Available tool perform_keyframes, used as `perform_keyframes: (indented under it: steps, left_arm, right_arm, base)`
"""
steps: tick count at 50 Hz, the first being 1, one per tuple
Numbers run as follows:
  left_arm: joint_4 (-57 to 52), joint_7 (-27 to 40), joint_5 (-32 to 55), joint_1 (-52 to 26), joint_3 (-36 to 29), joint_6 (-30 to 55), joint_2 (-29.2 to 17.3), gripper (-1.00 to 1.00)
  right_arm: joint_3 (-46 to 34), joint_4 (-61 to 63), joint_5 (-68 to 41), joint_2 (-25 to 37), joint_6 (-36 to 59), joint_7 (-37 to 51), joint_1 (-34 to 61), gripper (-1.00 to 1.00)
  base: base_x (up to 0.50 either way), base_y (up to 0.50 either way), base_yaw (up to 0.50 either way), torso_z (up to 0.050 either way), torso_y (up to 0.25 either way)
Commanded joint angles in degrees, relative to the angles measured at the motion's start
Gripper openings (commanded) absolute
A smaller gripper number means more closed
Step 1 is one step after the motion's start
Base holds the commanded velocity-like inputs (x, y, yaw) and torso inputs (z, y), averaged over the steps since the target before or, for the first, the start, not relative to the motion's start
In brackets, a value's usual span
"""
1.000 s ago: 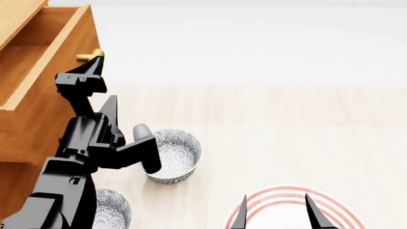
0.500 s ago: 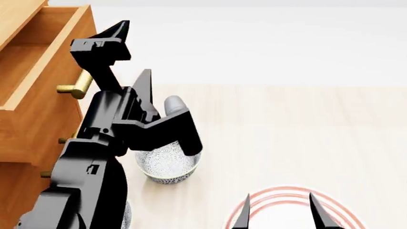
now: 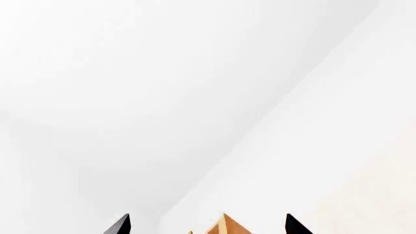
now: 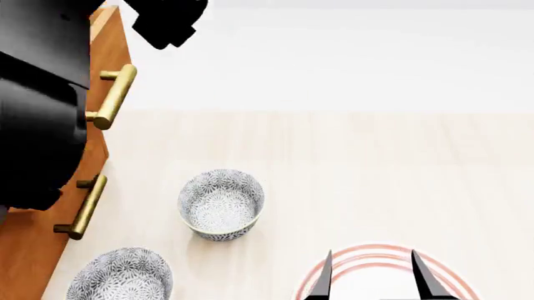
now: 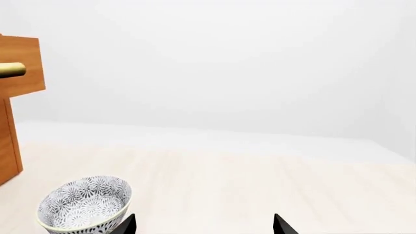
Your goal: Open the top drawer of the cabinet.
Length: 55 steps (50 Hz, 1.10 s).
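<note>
Looking from the head, the left arm (image 4: 42,106) is raised high and covers most of the cabinet (image 4: 34,250). The top drawer (image 4: 104,37) stands out from the cabinet body, so I judge it is already pulled open. Its brass handle (image 4: 112,97) is free, below the left gripper (image 3: 206,225) and not between the fingers. In the left wrist view the two fingertips (image 3: 120,225) are wide apart and hold nothing; only a wooden corner (image 3: 224,225) shows between them. The right gripper (image 4: 371,278) is also spread wide and empty, low over a red-ringed plate (image 4: 379,253), well apart from the cabinet. A patterned bowl (image 4: 221,203) stands between both grippers. To finish well, the arm should lift straight away from the handle and avoid the bowl.
</note>
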State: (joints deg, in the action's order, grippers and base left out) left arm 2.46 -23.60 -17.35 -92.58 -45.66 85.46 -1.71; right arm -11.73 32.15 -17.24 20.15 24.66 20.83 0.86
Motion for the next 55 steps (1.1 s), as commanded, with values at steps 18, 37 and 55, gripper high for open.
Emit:
perform_keyframes:
  steps: [18,37,55]
  left_arm:
    - [29.30,42.39,69.14,-21.73,14.55,-3.72,-12.09,1.00]
    - [35.03,40.82,65.64,-20.19,10.98,-10.01,-11.50,1.00]
    - [52.24,36.54,61.46,-16.27,9.39,-21.81,-7.35,1.00]
  right_arm:
    - [-0.27,-0.64,0.11,0.29,-0.85,0.72,-0.64,1.00]
    - [-0.25,-1.14,-0.26,0.56,-1.66,0.75,-1.07,1.00]
    - [0.20,-2.20,-0.51,1.01,-2.09,1.01,-1.40,1.00]
  base:
    - [0.00,0.00,0.00,0.000,0.000]
    - [0.00,0.00,0.00,0.000,0.000]
    - [0.00,0.00,0.00,0.000,0.000]
